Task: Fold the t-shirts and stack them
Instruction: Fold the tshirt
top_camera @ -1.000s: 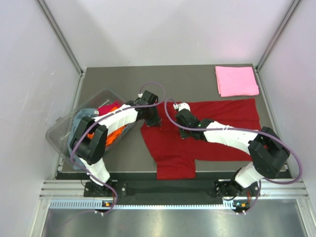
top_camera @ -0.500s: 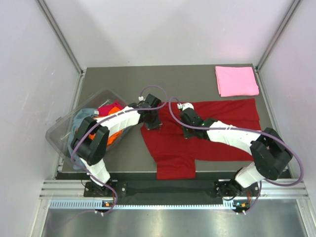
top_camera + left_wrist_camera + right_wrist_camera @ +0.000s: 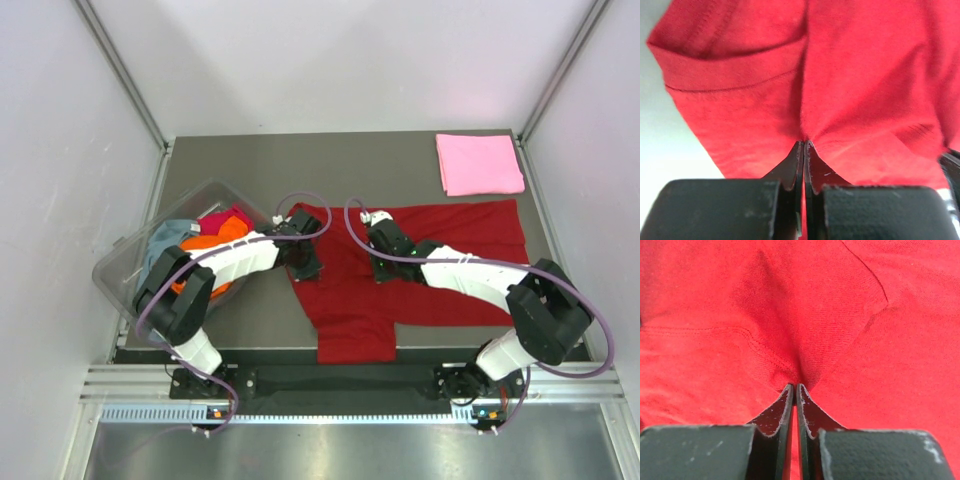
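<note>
Across the middle of the grey table point(image 3: 400, 165), the dark red cloth t-shirt point(image 3: 450, 260) is lying spread flat. Its long axis is running from 9 o'clock to 3 o'clock, with the straight hem end pointing toward 3 o'clock and the sleeve end toward 9 o'clock. One sleeve is sticking out toward 6 o'clock and reaching the table's near edge, while the sleeve on the 12 o'clock side is lying bunched beside the left arm's wrist.

The left gripper point(image 3: 306, 266) is pressing down on the 9 o'clock end of the shirt. In its wrist view its jaws are sitting tight together, pinching a raised ridge of the red cloth point(image 3: 850, 90) beside a stitched hem. The right gripper point(image 3: 384, 270) is working nearer the shirt's centre, and its jaws are likewise nipping a small peak of the fabric point(image 3: 805, 315).

At 1 o'clock a light pink folded t-shirt point(image 3: 480, 163) is resting well apart from the red one. At 9 o'clock a clear plastic tub point(image 3: 115, 265) is sitting tilted, holding an orange shirt point(image 3: 205, 240), a grey-blue shirt point(image 3: 165, 235) and a magenta shirt point(image 3: 228, 218). The left forearm is reaching over the tub's rim, and purple cables point(image 3: 345, 215) are looping above the red shirt's 12 o'clock edge.
</note>
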